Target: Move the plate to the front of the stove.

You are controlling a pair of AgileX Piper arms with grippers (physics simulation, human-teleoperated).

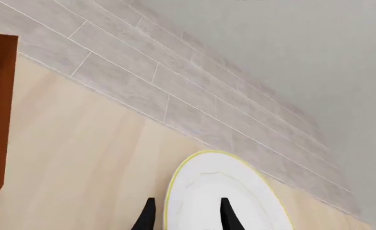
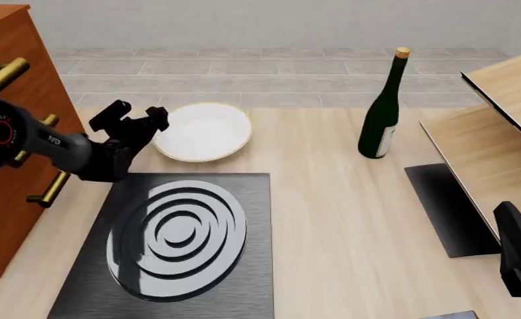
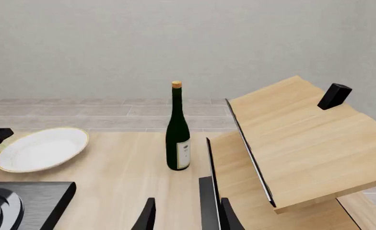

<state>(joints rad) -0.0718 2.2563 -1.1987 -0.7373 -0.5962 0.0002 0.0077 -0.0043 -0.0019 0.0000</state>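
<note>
The white plate [image 2: 205, 131] with its thin yellow rim lies on the wooden table, just beyond the stove's far edge. The stove [image 2: 176, 242] is a dark brushed-metal slab with silver concentric rings, at the near left. My left gripper [image 2: 141, 114] is at the plate's left rim. In the left wrist view this open gripper [image 1: 187, 201] straddles the plate's [image 1: 223, 191] rim, with one finger outside it and the other over the dish. Whether it touches the plate I cannot tell. My right gripper [image 3: 187, 203] stands open and holds nothing, at the near right, far from the plate.
A dark green wine bottle [image 2: 380, 113] stands upright right of the plate. A tilted wooden shelf unit [image 2: 500, 126] fills the right side, with a small plain dark slab [image 2: 451, 206] by it. A red-brown cabinet [image 2: 8, 133] with brass handles stands at the left.
</note>
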